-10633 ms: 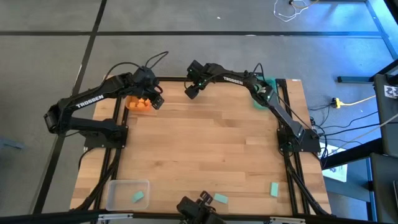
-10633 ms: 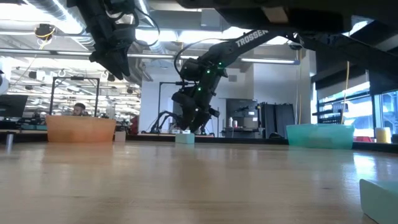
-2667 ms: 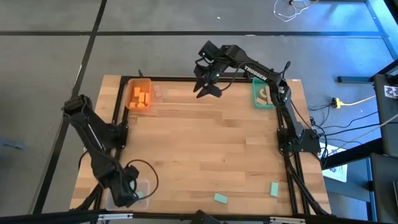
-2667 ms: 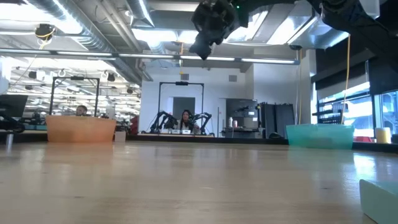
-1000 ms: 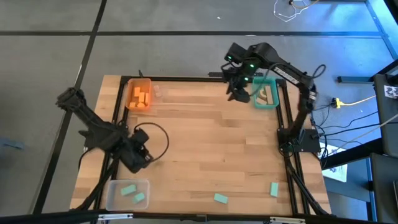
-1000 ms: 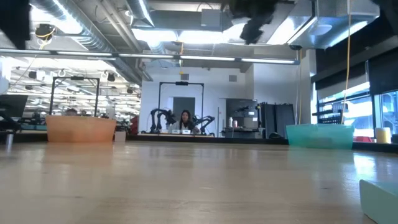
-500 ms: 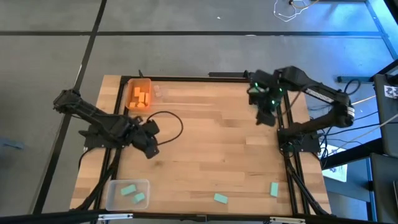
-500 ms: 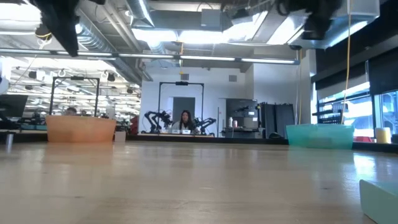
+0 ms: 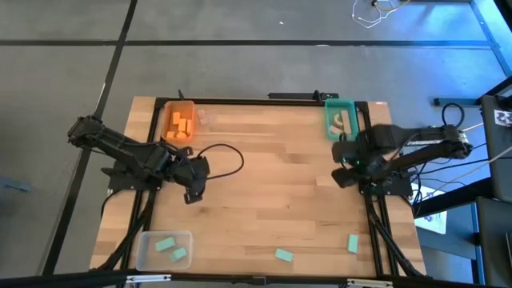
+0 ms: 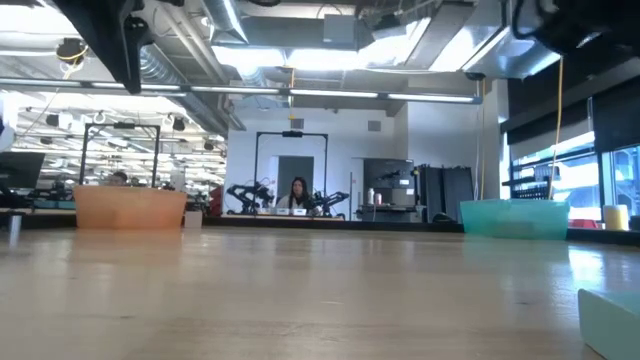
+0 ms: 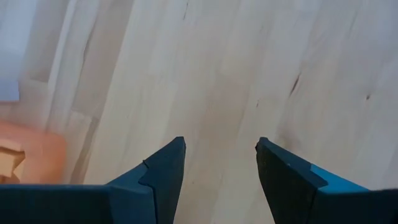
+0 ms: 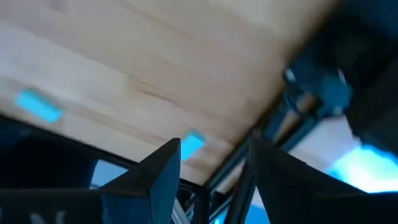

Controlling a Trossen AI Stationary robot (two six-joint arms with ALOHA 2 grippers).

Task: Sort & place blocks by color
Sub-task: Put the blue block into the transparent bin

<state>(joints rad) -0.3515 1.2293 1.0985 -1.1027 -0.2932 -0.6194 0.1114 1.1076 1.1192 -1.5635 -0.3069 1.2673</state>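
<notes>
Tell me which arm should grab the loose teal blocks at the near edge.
Right, probably. Its end effector is open, empty, and on the same side as both teal blocks, which show in its wrist view. The left end effector, also open, hangs farther off.

Teal bin's (image 9: 339,122) contents are pale blocks; low view crops a mint-teal block (image 10: 610,318).

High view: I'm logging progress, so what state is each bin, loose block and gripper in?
Orange bin: holds orange blocks.
Teal bin: holds pale blocks.
Clear bin: holds two teal blocks.
Two loose teal blocks: on the table, unsorted.
Left gripper: open, empty.
Right gripper: open, empty.
</notes>
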